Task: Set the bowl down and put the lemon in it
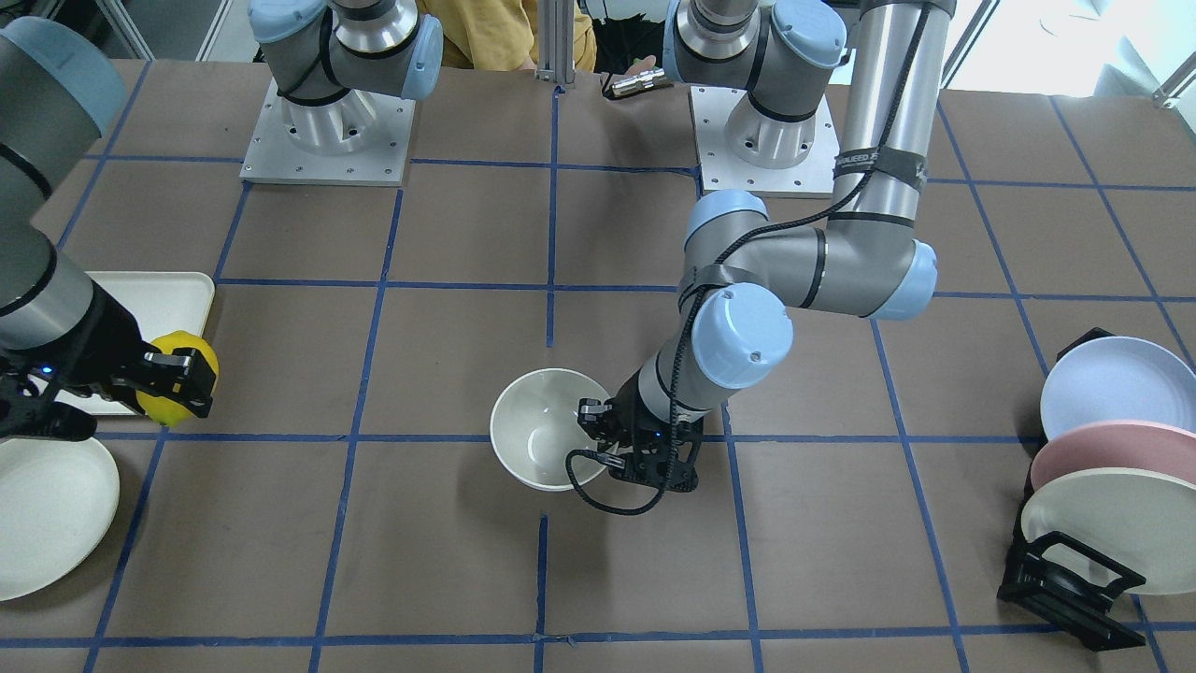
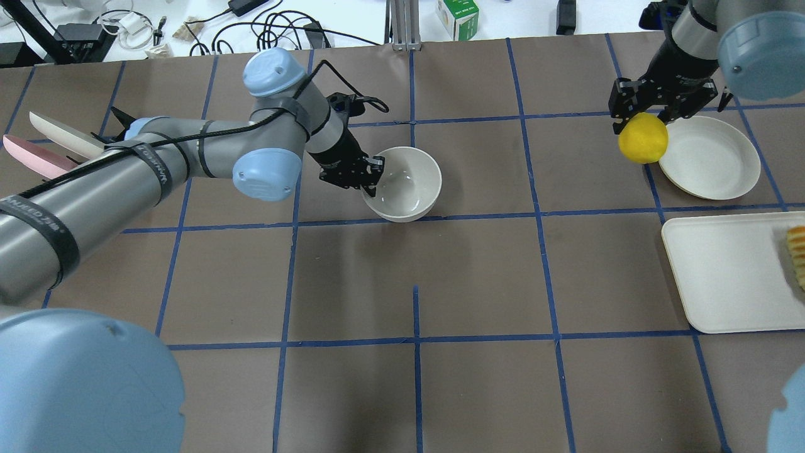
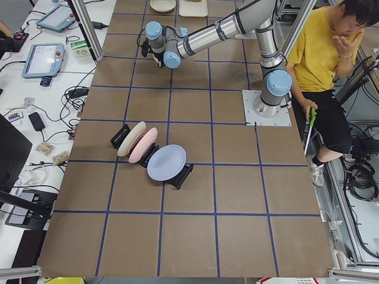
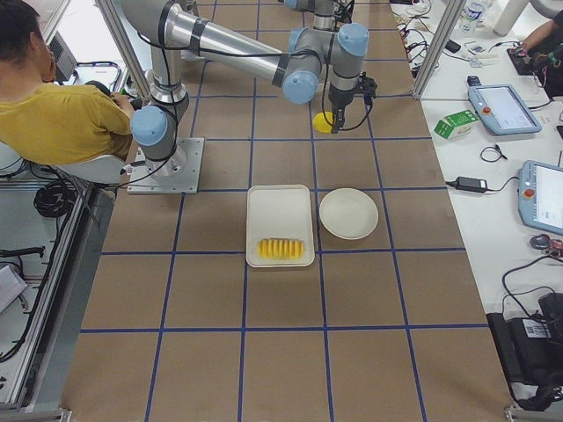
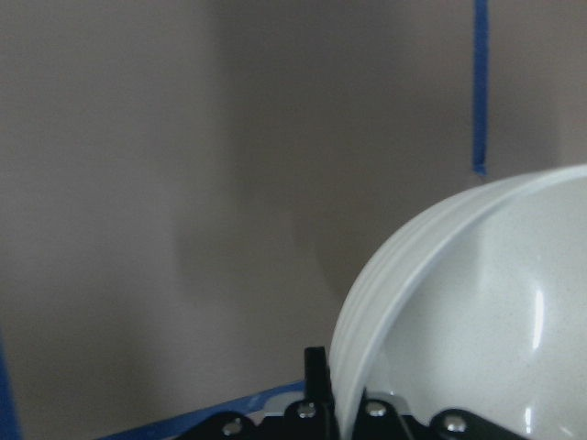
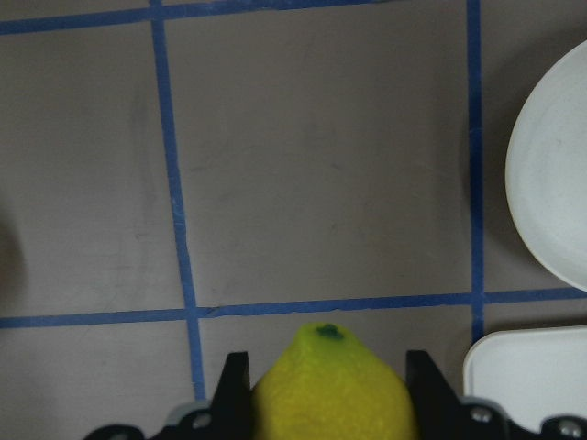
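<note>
The cream-white bowl (image 1: 540, 425) is near the table's middle, also in the overhead view (image 2: 409, 189). My left gripper (image 1: 598, 432) is shut on its rim, one finger inside and one outside; the left wrist view shows the rim (image 5: 413, 275) running between the fingers. I cannot tell whether the bowl rests on the table or hangs just above it. My right gripper (image 2: 644, 119) is shut on the yellow lemon (image 2: 643, 141) and holds it above the table beside the flat plate. The lemon also shows in the front view (image 1: 192, 342) and the right wrist view (image 6: 330, 394).
A flat cream plate (image 2: 710, 157) and a rectangular white tray (image 2: 723, 277) with ridged sliced food (image 2: 797, 255) lie on my right. A black rack with three plates (image 1: 1103, 467) stands on my left. A person in yellow (image 3: 323, 47) sits behind the arms' bases.
</note>
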